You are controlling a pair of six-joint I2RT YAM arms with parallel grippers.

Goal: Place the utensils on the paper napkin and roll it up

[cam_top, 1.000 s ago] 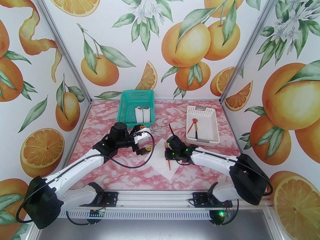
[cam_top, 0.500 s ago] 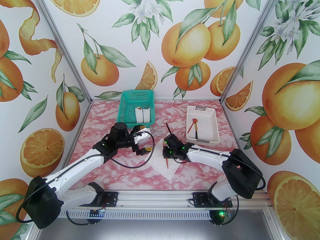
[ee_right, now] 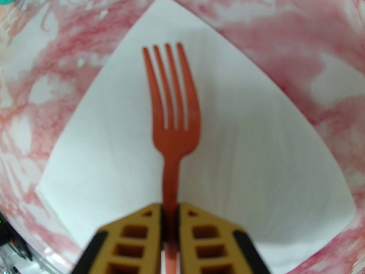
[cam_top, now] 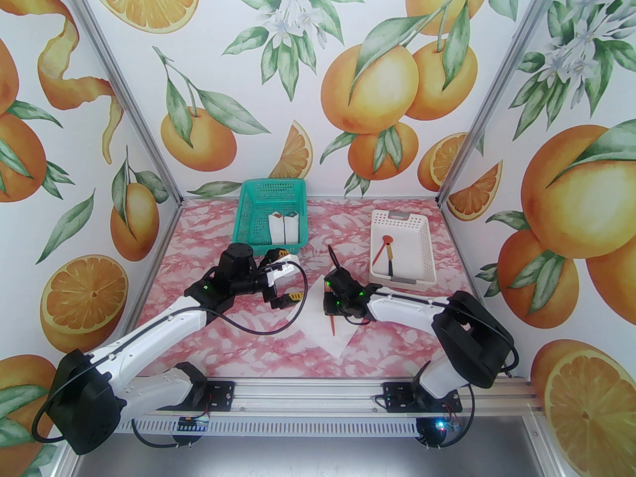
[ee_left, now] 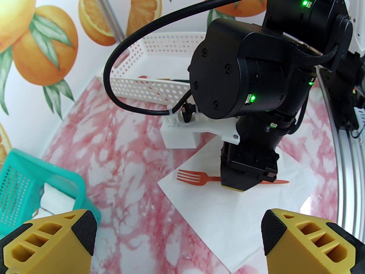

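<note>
The white paper napkin (cam_top: pixel 318 328) lies as a diamond on the pink marble table between the arms. My right gripper (cam_top: pixel 330 307) is shut on the handle of the orange fork (ee_right: pixel 174 118), whose tines point away over the napkin (ee_right: pixel 256 158). In the left wrist view the fork (ee_left: pixel 191 178) sits low over the napkin (ee_left: pixel 228 215) beneath the right gripper (ee_left: pixel 236 185). My left gripper (cam_top: pixel 287 275) hangs open to the left of the napkin, holding nothing. The orange spoon (cam_top: pixel 383 247) and the darker knife (cam_top: pixel 391 261) lie in the white basket (cam_top: pixel 400 215).
A teal basket (cam_top: pixel 271 187) at the back left holds two white wrapped bundles (cam_top: pixel 284 227). The white basket stands at the back right, close behind the right wrist. Patterned walls enclose the table on three sides.
The right arm has shifted a little left and back, carrying the fork slightly left over the napkin. The left arm has not moved.
</note>
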